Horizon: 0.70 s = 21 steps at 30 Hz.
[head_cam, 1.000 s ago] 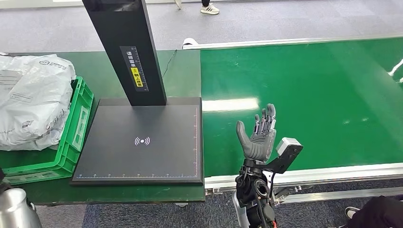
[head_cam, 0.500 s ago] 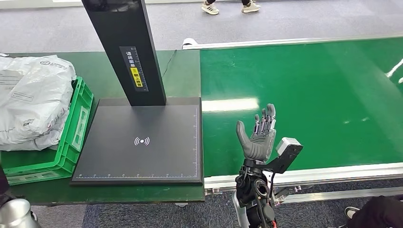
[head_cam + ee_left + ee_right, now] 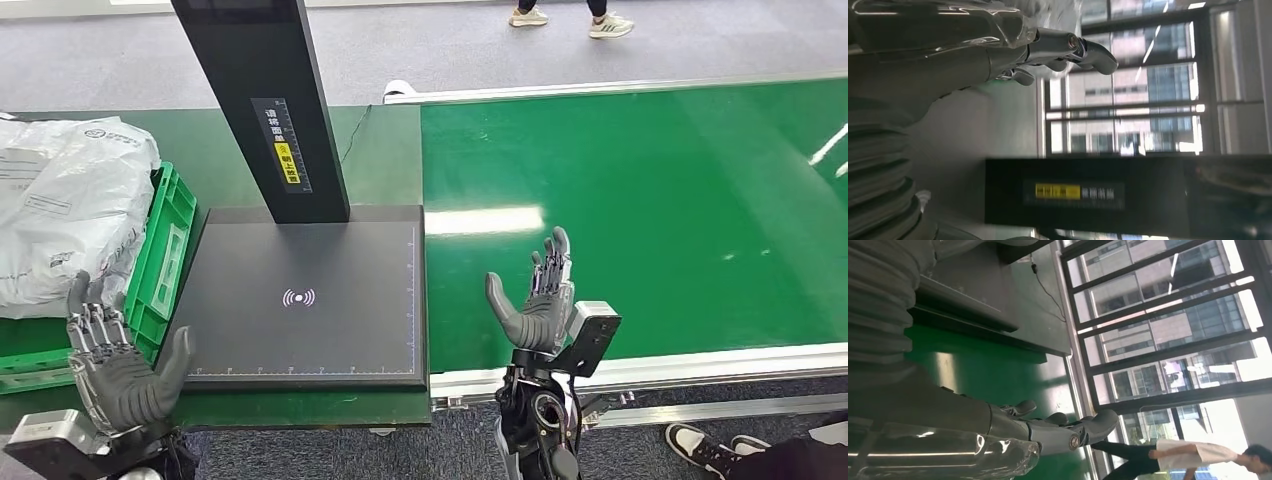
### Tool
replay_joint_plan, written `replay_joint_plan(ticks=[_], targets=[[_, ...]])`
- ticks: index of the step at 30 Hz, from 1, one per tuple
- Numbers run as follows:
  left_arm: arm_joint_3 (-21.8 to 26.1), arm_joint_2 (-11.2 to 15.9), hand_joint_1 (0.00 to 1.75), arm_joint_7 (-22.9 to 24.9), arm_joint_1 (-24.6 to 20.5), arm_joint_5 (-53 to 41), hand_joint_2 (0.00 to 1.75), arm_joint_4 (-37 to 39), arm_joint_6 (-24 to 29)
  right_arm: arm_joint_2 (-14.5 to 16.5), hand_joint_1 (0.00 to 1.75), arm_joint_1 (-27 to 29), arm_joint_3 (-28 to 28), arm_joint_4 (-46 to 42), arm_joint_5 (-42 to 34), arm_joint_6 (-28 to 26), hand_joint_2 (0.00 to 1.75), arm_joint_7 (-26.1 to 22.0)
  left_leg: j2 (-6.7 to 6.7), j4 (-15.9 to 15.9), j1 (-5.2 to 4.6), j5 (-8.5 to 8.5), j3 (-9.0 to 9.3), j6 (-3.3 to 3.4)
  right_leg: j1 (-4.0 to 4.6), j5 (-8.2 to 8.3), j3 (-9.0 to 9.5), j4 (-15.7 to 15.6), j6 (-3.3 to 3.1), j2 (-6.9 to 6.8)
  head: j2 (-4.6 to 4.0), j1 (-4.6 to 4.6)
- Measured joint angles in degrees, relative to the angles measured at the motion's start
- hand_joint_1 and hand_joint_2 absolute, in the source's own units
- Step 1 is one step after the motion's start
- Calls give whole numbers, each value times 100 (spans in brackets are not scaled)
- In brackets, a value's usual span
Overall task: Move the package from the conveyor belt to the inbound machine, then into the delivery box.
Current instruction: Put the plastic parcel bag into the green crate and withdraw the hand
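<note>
From the head view, the right hand (image 3: pixel 540 300) is raised over the near edge of the green conveyor belt (image 3: pixel 640 200), palm turned inward, fingers straight and pointing up, thumb splayed well away from them — it holds nothing and touches nothing. The left hand (image 3: pixel 118 365) is up at the near-left corner of the table, in front of the green delivery box (image 3: pixel 160 270); its fingers are spread apart and slightly bent, thumb out to the side, palm empty. The grey package (image 3: pixel 65 205) lies in that box, bulging above its rim. Between the two hands sits the inbound machine (image 3: pixel 300 295), a flat black pad with a dark post rising from its far edge. A person's shoes (image 3: pixel 570 20) show on the carpet beyond the belt.

In the left wrist view, the left hand's fingers (image 3: pixel 1088 50) extend straight, loosely side by side, clear of anything; the machine's post with its yellow label lies past them.

In the right wrist view, the right hand's fingers (image 3: pixel 1068 432) reach out nearly straight over the green belt — nothing between them. A person (image 3: pixel 1178 455) stands by the windows.
</note>
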Motion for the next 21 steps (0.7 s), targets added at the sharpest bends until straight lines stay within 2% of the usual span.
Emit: replay_joint_plan(ticks=[3, 7, 13, 21], targets=[[-136, -134, 0, 70, 164, 112, 175, -9, -550, 14, 0, 189, 123, -244, 507, 4, 175, 87, -3, -1, 1, 0, 0, -1, 3, -6, -1, 1, -2, -1, -1, 0], [-275, -279, 0, 173, 300, -227, 175, 67, -784, 39, 0, 466, 390, -667, 1067, -72, 175, 264, -2, -2, 2, -3, 2, -5, 5, -11, 0, 1, -5, -1, -1, 0], [-305, -299, 0, 251, 418, -572, 175, 162, -849, 3, 0, 665, 543, -745, 1124, -104, 175, 229, -3, -2, 2, -3, 0, -4, 4, -12, 2, 1, -6, -1, 1, 1], [-263, -324, 0, 347, 446, -699, 175, 206, -1006, -19, 0, 647, 747, -508, 1132, 7, 175, 210, -3, -2, 2, -3, 1, -4, 4, -12, 2, 1, -6, -1, 0, 1]])
